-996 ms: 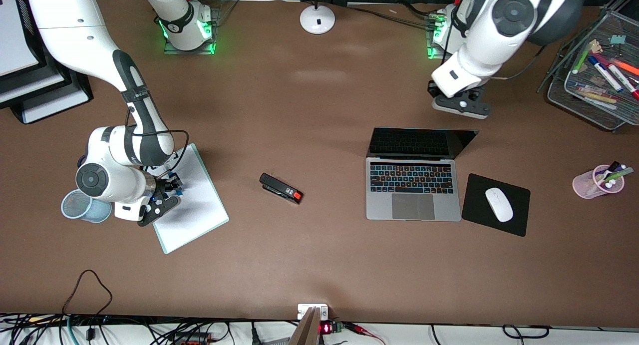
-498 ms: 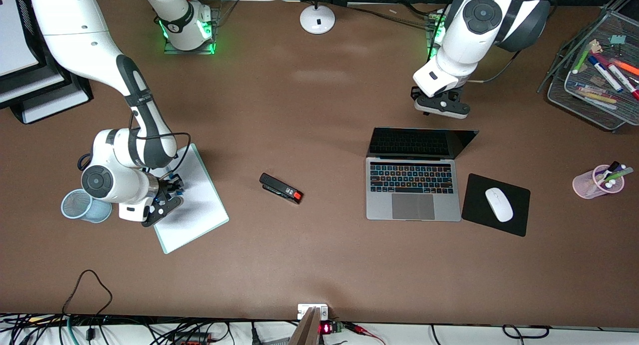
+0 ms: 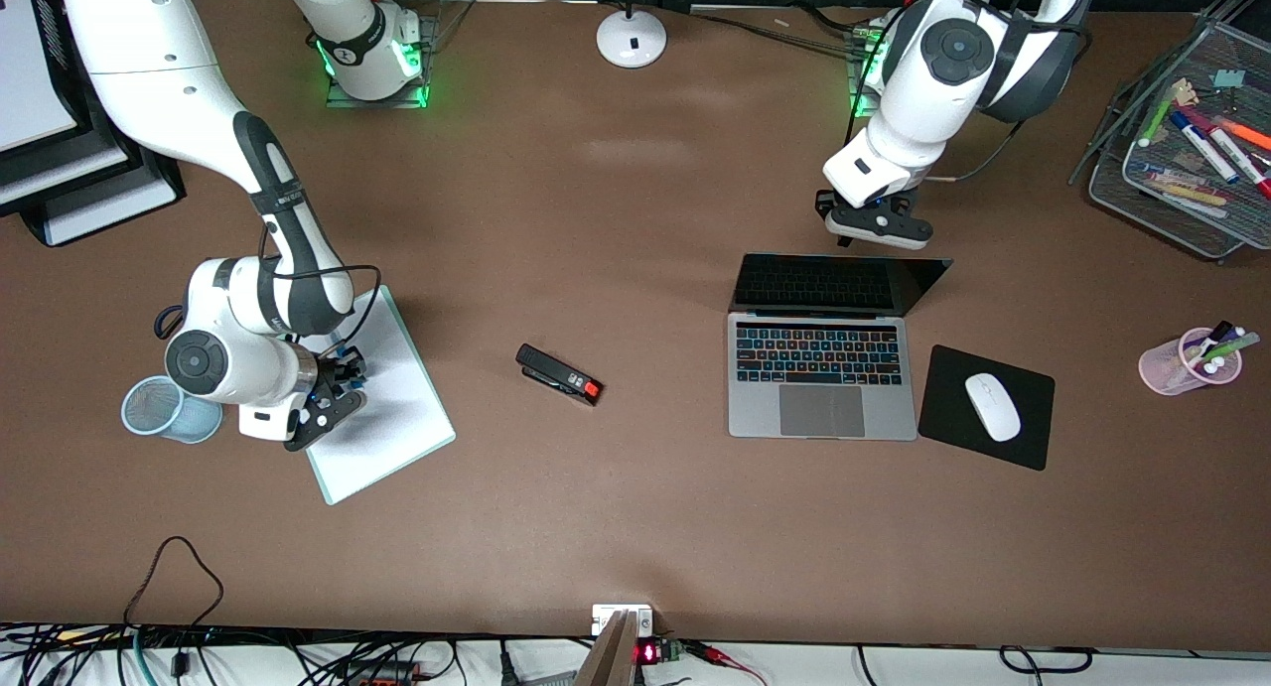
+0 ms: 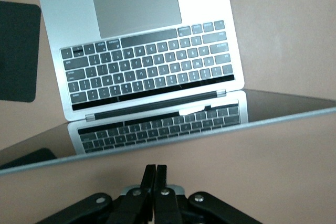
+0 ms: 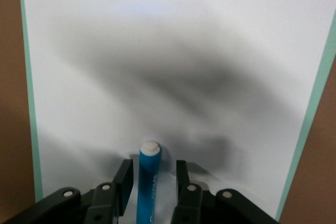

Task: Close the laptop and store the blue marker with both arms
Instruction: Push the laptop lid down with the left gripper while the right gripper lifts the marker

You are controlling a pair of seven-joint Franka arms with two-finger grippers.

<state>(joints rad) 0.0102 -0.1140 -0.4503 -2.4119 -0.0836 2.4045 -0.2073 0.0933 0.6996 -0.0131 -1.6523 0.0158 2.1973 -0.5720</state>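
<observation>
Left pincer [image 4: 155, 192] pressed shut, empty, above laptop [image 3: 822, 373] lid edge | right pincer [image 5: 152, 182] part open, fingers straddling blue marker [image 5: 148, 182] on white pad [image 3: 382, 408], not yet gripping | I want marker centred before squeezing, then push lid evenly.

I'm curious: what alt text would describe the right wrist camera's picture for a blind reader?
The right gripper straddles a slim light-blue marker with a white end, its black fingers standing on either side with gaps showing. Both are over a white sheet on a green-edged clipboard lying on the brown table.
</observation>
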